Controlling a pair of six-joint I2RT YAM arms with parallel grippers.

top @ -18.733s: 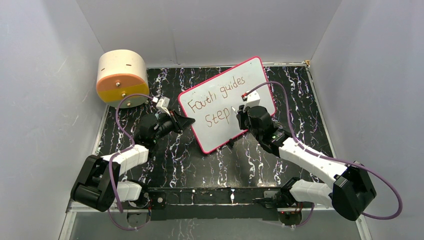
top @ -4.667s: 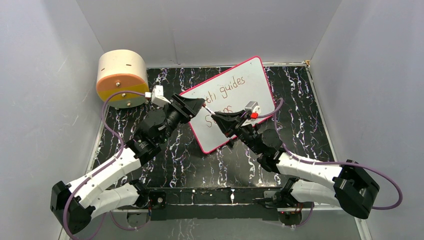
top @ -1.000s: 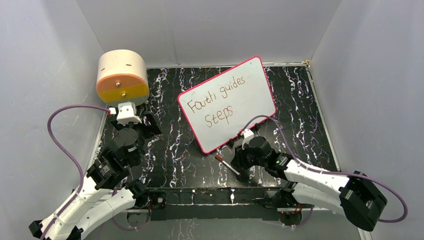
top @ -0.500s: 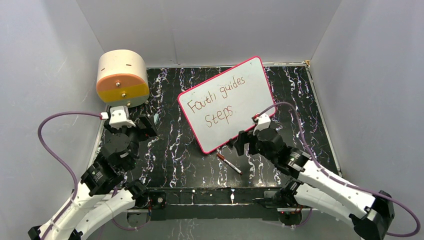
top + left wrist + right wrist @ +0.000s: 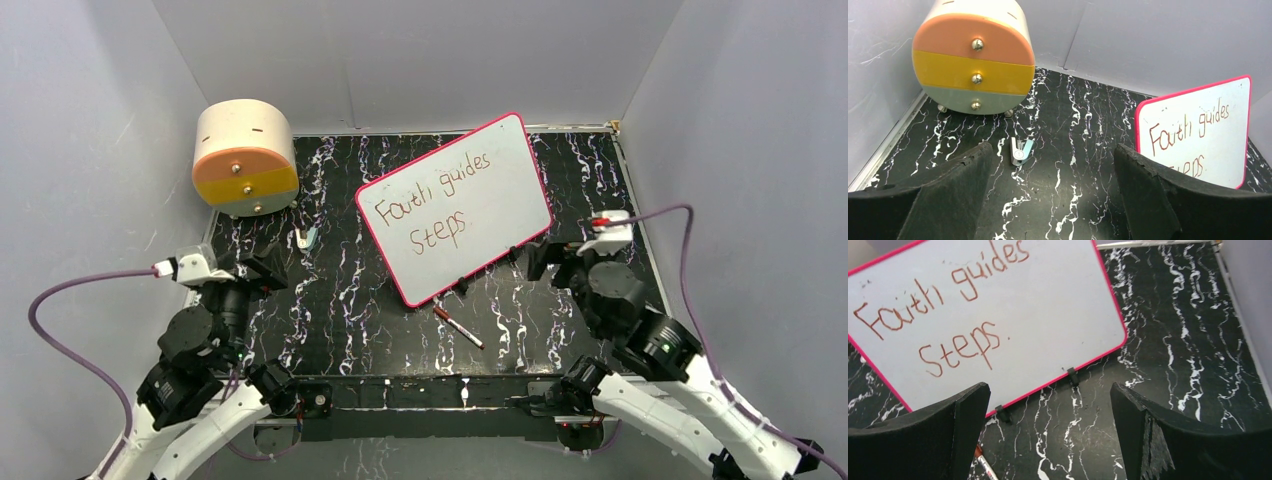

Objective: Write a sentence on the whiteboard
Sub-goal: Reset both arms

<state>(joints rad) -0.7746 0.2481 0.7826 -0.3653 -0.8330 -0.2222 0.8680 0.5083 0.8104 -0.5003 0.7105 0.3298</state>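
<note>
Whiteboard (image 5: 505, 200) (long axis diagonal) lies just ahead-left of the right gripper (image 5: 545, 262); the left gripper (image 5: 255, 268) sits farther off. Both gape empty.

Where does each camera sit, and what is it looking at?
Top external: above and behind, looking down on the whiteboard, marker and drawers; both arms show.
Left wrist: on the left arm, facing drawers and whiteboard; open left end effector shows.
Right wrist: above the whiteboard's near edge, looking down; open right end effector shows.
Shared: all three show the sentence.
</note>
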